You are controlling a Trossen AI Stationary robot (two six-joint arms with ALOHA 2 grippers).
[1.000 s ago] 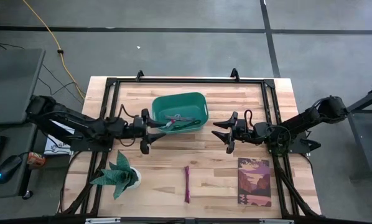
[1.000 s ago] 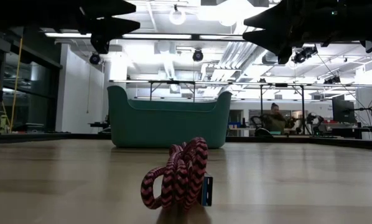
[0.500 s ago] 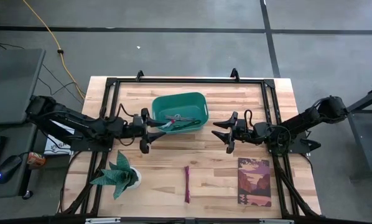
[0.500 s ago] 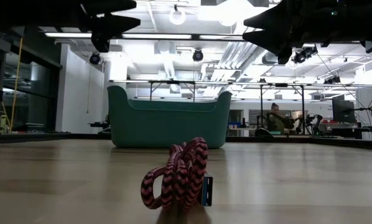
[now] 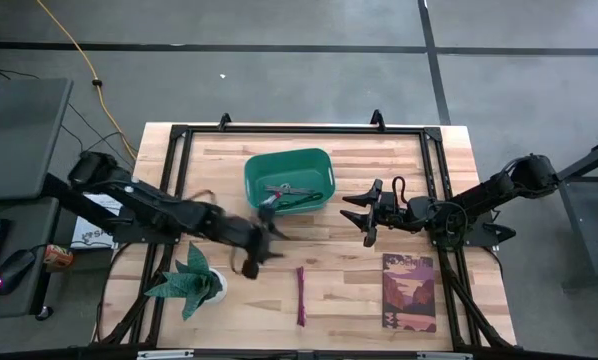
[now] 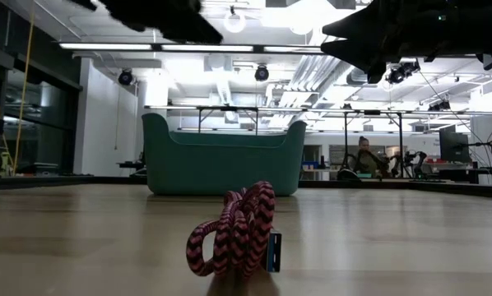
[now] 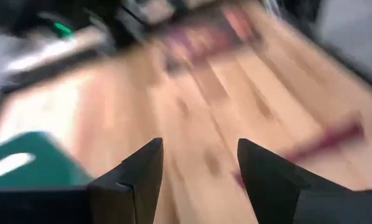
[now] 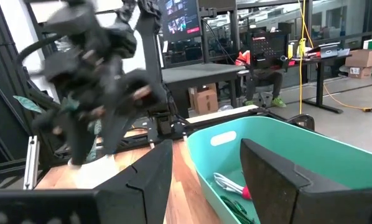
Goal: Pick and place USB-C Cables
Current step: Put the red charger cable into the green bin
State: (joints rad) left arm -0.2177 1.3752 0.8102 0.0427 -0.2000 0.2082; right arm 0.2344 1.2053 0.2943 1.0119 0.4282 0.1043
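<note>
USB-C cables first: you have one dark maroon cable bundle [image 5: 301, 295] lying loose on the desk [image 5: 349, 290] at about 6 o'clock from the green bin [image 5: 289, 180], well apart from it. In the low view the same bundle [image 6: 236, 230] shows as a red-and-black braided coil with its plug end toward the camera. Inside the bin you can see more cables [image 5: 287, 193], a white one and a green one among them [image 8: 232, 186].

Your left claw [image 5: 262, 243] hangs over bare desk at about 10 o'clock from the maroon bundle, near it but apart; its fingers [image 7: 142, 171] are spread and carry nothing. Your right claw [image 5: 354, 212] waits at about 4 o'clock from the bin, just beside it, fingers spread and empty.

At 9 o'clock from the maroon bundle stands a green potted plant [image 5: 189, 283]; at 3 o'clock lies a book with a purple cover [image 5: 409, 292].
</note>
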